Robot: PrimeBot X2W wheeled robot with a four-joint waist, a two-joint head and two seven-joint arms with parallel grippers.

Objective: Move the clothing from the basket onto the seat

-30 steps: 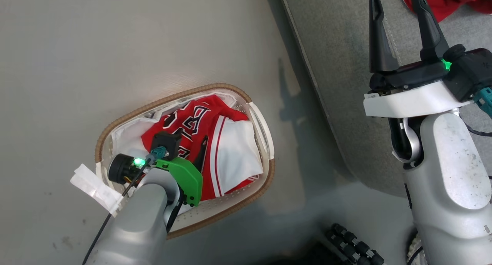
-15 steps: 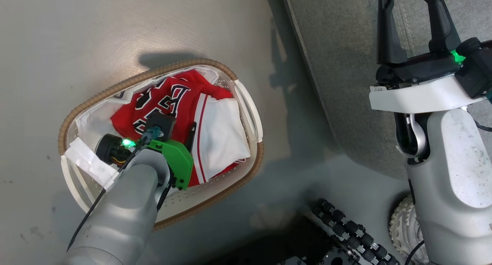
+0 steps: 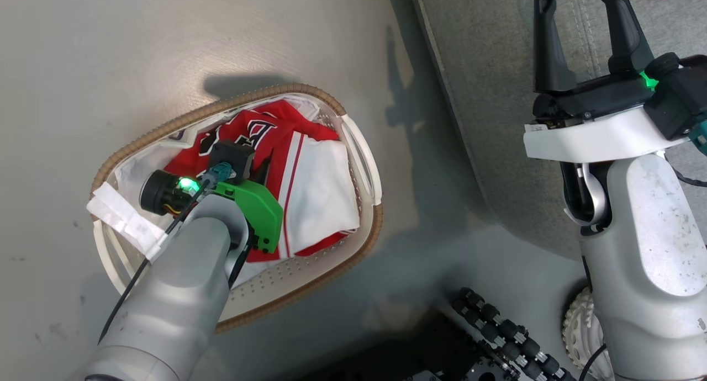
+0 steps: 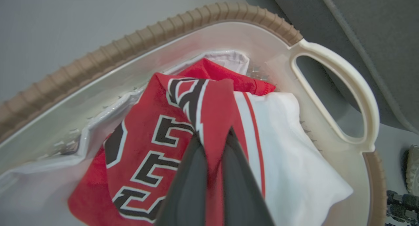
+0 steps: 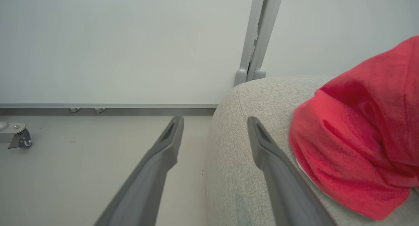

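Your jersey (image 4: 154, 134) lies crumpled in the basket (image 3: 165, 131), lettered red panel towards the far rim, white panel towards the handle that faces the seat (image 3: 497, 94); its long axis runs roughly along the basket's own. Your left hand (image 4: 212, 139) is plunged in from above, its fingers drawn nearly together on a raised red fold, cloth showing between them; the thin white liner (image 4: 78, 144) is beside the grip, and whether it is caught cannot be told. The seat stands to the robot's right of the basket, a strip of floor (image 3: 420, 165) between them, so the carry looks to be up, then across to the right. Your right hand (image 5: 214, 121) is the nearer to the seat, fingers spread wide and empty above its edge; a red garment (image 5: 360, 147) already rests on the cushion just beside it. Against half a second ago, the lettered panel has bunched towards the left hand and less lettering shows; against a second ago the whole head view has shifted, which is the camera's doing, not the basket's.
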